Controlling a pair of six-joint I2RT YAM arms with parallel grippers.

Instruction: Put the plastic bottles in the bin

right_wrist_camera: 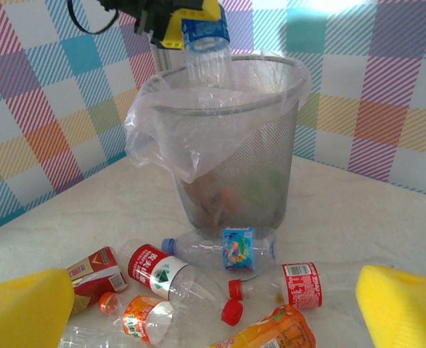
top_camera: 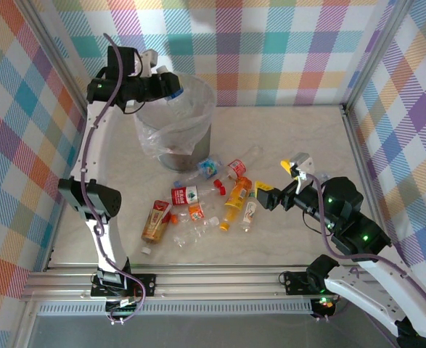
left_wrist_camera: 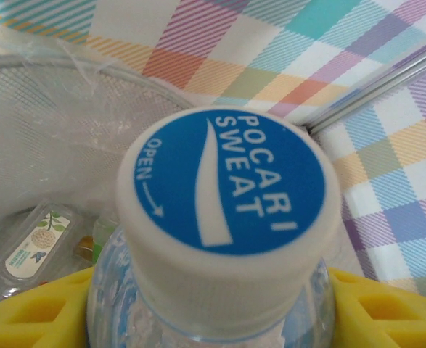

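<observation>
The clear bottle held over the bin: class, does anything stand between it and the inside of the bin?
Nothing visible does. The left gripper holds the clear bottle right over the open mouth of the bin; the bag liner only drapes over the rim, not across the opening.

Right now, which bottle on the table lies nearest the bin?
The clear bottle with blue cap and label, on its side at the foot of the bin; the others lie farther out.

We are seeing a clear bottle [right_wrist_camera: 209, 65] topped by a white cap [left_wrist_camera: 223, 181] carrying a blue disc, a grey mesh bin [right_wrist_camera: 260, 145], a red-labelled bottle [right_wrist_camera: 154, 267], an orange bottle [right_wrist_camera: 271, 333], a cream marbled table [right_wrist_camera: 358, 217], and pastel plaid walls [right_wrist_camera: 46, 109]
</observation>
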